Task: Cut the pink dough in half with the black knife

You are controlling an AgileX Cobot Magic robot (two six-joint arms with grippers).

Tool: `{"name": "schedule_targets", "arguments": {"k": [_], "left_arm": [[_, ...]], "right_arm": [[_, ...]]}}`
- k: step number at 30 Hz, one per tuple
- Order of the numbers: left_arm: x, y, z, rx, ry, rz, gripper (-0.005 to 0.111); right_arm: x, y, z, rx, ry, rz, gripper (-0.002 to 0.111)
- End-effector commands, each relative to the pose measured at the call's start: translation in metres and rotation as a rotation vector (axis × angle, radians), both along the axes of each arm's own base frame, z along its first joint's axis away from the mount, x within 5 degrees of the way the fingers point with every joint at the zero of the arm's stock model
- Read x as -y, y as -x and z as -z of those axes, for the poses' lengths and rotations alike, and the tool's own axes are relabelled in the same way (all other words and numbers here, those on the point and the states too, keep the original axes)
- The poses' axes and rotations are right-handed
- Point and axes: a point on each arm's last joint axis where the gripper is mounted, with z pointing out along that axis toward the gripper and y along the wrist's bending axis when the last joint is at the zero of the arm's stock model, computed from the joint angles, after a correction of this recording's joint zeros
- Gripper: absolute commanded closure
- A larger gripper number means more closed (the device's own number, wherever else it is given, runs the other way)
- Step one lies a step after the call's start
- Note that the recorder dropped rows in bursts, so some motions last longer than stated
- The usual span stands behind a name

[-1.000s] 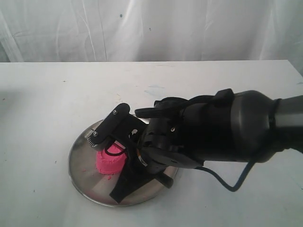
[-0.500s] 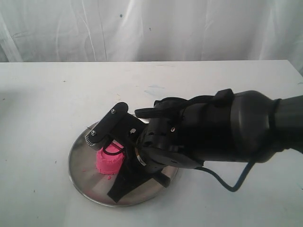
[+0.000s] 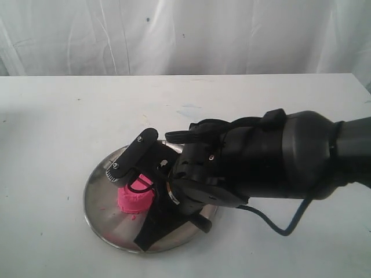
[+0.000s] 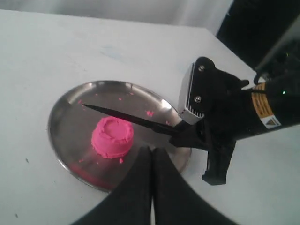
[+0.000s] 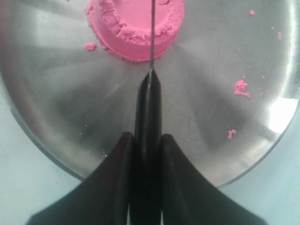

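White table, curtain behind

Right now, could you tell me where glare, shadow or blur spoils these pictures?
Right wrist view: a bright glare patch on the plate rim, and the knife handle up close is soft, while the dough is sharp. Left wrist view: the left gripper is a dark blur in front. Exterior view: the right arm shades and hides part of the plate.
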Motion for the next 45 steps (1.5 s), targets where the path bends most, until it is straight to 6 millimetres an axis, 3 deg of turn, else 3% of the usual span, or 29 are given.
{"name": "schedule_targets", "arguments": {"k": [1, 8, 13, 22, 34, 45], "left_arm": [[0.008, -0.036, 0.008, -0.09, -0.065, 0.05, 0.1], [0.01, -0.094, 0.015, -0.105, -0.113, -0.032, 0.072], [0.016, -0.128, 0.008, -0.075, -0.188, 0.007, 0.072], [0.023, -0.175, 0.022, -0.17, -0.228, 0.019, 0.072], [0.029, -0.208, 0.045, -0.263, -0.249, 0.044, 0.072], [0.034, -0.225, 0.064, -0.327, -0.251, 0.066, 0.072]], "right_arm": [[-0.001, 0.0, -0.001, -0.003, -0.008, -0.006, 0.106], [-0.004, 0.003, 0.0, -0.038, -0.034, -0.015, 0.106], [-0.007, 0.002, 0.005, -0.041, -0.044, -0.023, 0.106], [-0.009, -0.001, 0.016, -0.039, -0.029, -0.032, 0.106], [0.0, -0.018, 0.014, -0.022, -0.077, 0.04, 0.106], [-0.004, -0.02, 0.028, -0.039, -0.068, 0.035, 0.106]]}}
